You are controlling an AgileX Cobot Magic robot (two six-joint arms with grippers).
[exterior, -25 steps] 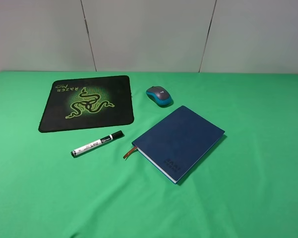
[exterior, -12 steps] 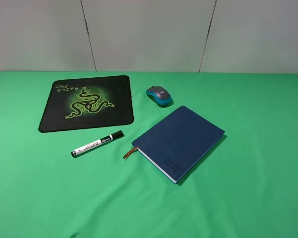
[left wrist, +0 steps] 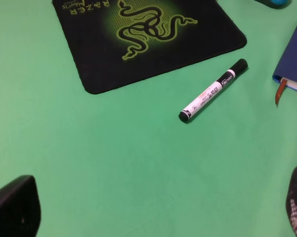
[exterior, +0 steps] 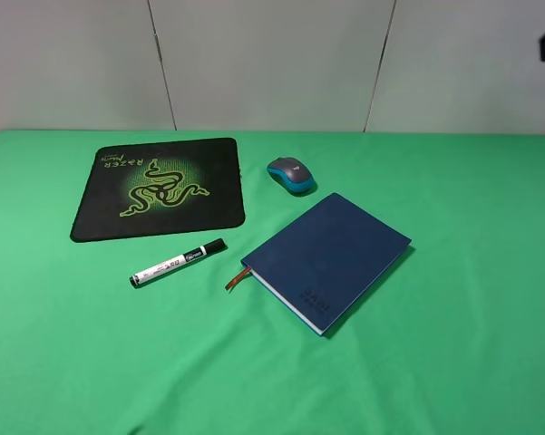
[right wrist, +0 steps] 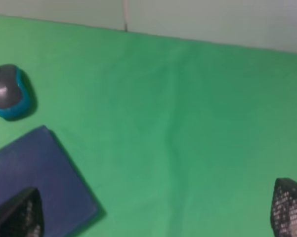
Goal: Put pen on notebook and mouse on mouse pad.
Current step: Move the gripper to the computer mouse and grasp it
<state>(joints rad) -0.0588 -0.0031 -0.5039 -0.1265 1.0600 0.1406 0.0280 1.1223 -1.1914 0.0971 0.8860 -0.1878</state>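
- While nothing is being gripped by either arm, the green cloth (exterior: 453, 362) is being used as the ground for all four things, with the notebook (exterior: 331, 258) being carried near its middle.
- The mouse pad (exterior: 163, 186), black with a green snake and green lettering, is being shown flat on the cloth to the left of the notebook and farther back, well apart from it, and nothing is being borne on it.
- The notebook itself is being shown closed and set at a slant, its dark blue cover bare, with its brown ribbon bookmark (exterior: 238, 277) being trailed onto the cloth from its left corner.
- The left gripper (left wrist: 160, 197) is being held above bare cloth on the bookmark side of the notebook. Its dark fingers (left wrist: 15, 207) are being kept wide apart, and nothing is being held between them.
- The right gripper (right wrist: 153, 207) is being held on the notebook's opposite side. One of its meshed fingertips (right wrist: 289, 207) is being seen over cloth and the other in front of the notebook's cover. The jaws are being kept spread wide, with nothing between them.
- The mouse (exterior: 290, 176), grey on top and teal at the sides, is being left on the cloth just beyond the notebook's far corner, near it but apart.
- The pen (exterior: 178, 263) is being left lying on the cloth to the left of the notebook, near the bookmark but apart from it, with its black cap being pointed toward the notebook.
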